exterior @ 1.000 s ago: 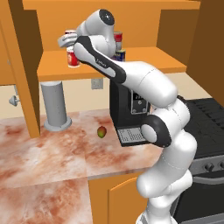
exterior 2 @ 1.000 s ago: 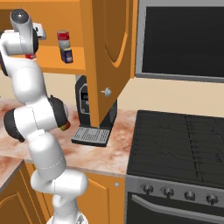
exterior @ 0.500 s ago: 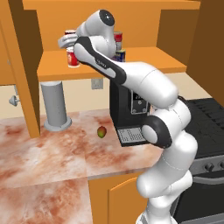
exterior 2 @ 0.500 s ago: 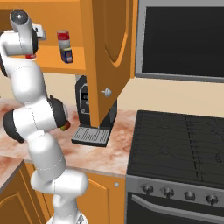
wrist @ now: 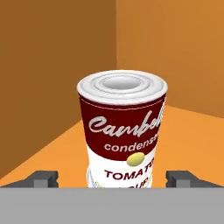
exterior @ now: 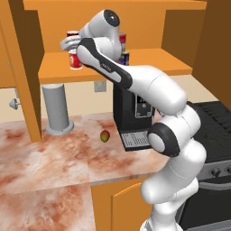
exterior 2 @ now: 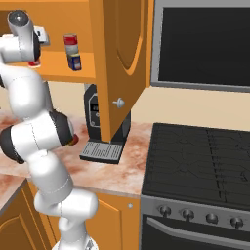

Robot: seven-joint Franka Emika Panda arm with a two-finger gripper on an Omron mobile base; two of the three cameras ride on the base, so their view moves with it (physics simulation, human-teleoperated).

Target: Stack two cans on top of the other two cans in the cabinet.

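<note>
Hand view: soup can between spread fingers.

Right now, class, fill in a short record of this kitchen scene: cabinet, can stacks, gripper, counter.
cabinet: open-fronted cabinet, cans on its shelf
right stack: red-and-white can on blue can
left stack: soup can, apparently on bright red can
gripper: gripper open, fingertips either side of soup can
counter: small fruit, coffee machine

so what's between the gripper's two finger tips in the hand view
The soup can with the dark red top and white bottom stands between the gripper's two finger tips in the hand view, with a gap on each side. It appears to sit on another can.
</note>
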